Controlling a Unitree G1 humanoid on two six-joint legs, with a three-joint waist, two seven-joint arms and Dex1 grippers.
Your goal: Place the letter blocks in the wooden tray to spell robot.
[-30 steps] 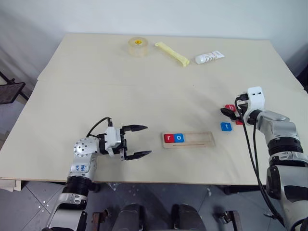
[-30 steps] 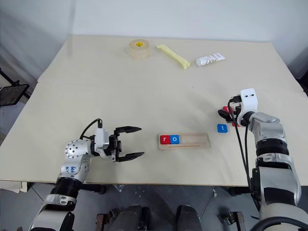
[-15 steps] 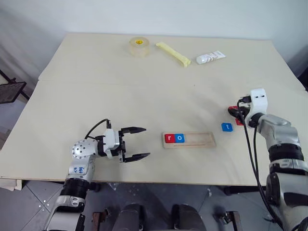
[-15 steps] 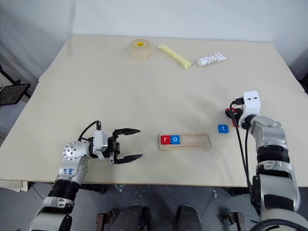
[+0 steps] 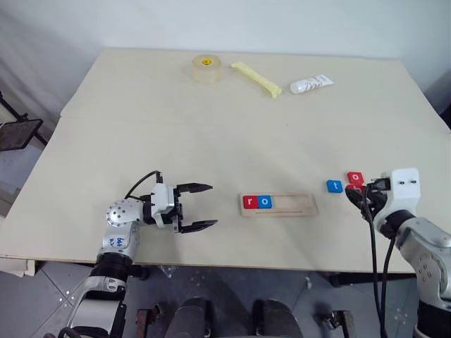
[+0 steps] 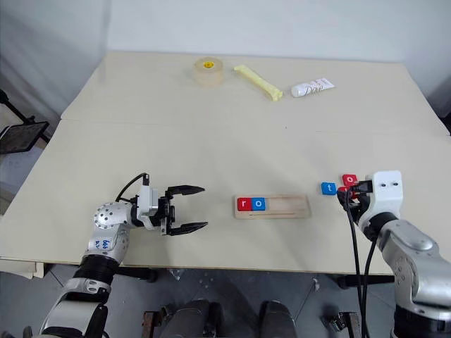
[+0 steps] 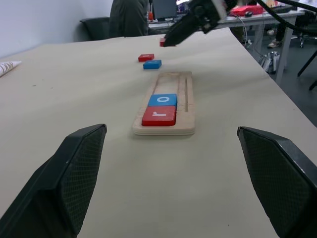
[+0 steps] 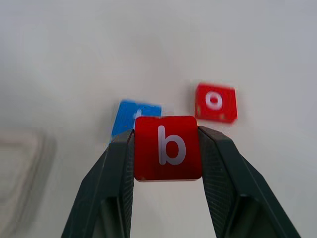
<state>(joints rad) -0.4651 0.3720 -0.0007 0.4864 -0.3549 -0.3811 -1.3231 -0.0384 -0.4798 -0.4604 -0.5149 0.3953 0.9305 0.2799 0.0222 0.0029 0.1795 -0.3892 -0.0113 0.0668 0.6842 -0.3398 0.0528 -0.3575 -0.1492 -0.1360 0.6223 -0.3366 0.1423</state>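
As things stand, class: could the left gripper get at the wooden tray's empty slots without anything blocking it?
Probably yes. The left gripper is open and points at the wooden tray across bare table. The red r and blue o sit at the tray's near end, so it must reach past them.

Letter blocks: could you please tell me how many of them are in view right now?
5. The red r and blue o sit in the wooden tray. The blue t and red o lie on the table. The red b is clamped in the right gripper.
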